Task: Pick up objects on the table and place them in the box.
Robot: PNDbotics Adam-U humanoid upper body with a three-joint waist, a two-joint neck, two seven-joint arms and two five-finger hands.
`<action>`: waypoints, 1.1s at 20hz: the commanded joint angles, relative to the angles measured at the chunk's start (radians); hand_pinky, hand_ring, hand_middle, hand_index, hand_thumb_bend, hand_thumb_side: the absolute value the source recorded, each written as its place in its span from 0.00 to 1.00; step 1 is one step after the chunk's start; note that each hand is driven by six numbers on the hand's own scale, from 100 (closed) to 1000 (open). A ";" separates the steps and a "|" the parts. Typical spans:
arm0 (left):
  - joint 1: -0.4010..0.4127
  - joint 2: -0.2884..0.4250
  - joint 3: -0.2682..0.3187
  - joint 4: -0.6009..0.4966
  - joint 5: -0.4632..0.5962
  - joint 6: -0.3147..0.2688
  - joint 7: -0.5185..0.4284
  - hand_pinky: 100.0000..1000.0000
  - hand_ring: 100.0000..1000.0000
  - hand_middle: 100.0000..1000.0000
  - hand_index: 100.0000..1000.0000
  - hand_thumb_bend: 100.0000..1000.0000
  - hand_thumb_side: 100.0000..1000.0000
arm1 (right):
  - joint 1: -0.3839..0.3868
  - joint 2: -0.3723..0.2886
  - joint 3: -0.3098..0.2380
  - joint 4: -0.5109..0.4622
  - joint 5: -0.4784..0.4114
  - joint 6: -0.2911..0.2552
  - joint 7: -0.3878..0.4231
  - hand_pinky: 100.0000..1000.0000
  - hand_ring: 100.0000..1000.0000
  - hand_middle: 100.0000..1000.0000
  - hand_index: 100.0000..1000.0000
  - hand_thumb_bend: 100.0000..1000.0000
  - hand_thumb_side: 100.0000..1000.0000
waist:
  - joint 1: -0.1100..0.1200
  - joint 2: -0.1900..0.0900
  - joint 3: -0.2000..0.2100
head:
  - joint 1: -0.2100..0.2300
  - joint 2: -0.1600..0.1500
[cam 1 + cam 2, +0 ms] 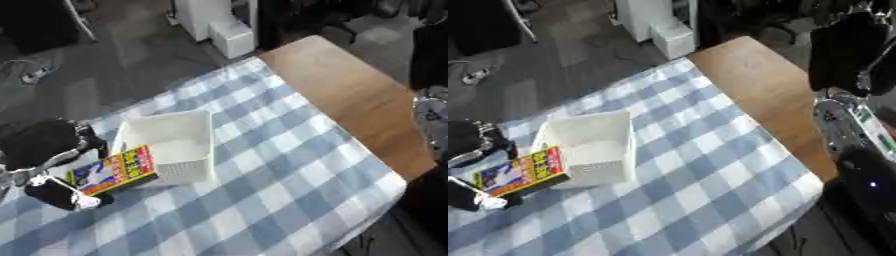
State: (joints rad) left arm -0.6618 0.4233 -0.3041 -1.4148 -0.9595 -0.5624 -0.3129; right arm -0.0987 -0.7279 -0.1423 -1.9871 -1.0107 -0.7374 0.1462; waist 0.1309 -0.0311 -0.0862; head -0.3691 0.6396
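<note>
A white open box (179, 131) stands on the blue-and-white checked cloth (280, 165) at the left of the table. A flat yellow, red and blue packet (114, 170) lies tilted against the box's near left corner, partly over its rim. My left hand (52, 150) comes in from the left edge and is black with pale fingertips (83, 201). Its fingers are curled round the packet's left end. My right hand (852, 47) hangs high at the upper right, well away from the box, a dark shape whose fingers I cannot make out.
Bare brown wood (359, 95) runs along the table's right side beyond the cloth. A white cabinet (214, 22) stands on the grey floor behind the table. The cloth's front right corner (385, 192) drops off the table edge.
</note>
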 commanded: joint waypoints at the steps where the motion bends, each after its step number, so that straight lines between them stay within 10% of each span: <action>1: -0.031 0.032 0.028 -0.027 -0.008 0.006 0.039 0.00 0.00 0.01 0.15 0.17 0.44 | -0.007 -0.028 -0.014 -0.013 0.003 0.000 -0.004 0.36 0.28 0.33 0.55 0.00 1.00 | -0.009 -0.011 0.002 | 0.004 -0.012; 22: -0.189 -0.034 0.054 0.210 -0.161 -0.069 0.415 0.00 0.00 0.01 0.11 0.19 0.43 | -0.021 -0.031 -0.012 -0.013 -0.010 0.014 -0.007 0.36 0.29 0.33 0.55 0.00 1.00 | -0.007 -0.015 -0.011 | 0.022 -0.022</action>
State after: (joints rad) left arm -0.8257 0.3807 -0.2684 -1.2162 -1.1052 -0.6274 0.0766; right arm -0.1037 -0.7302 -0.1422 -1.9871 -1.0168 -0.7272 0.1387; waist 0.1309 -0.0361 -0.0969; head -0.3563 0.6315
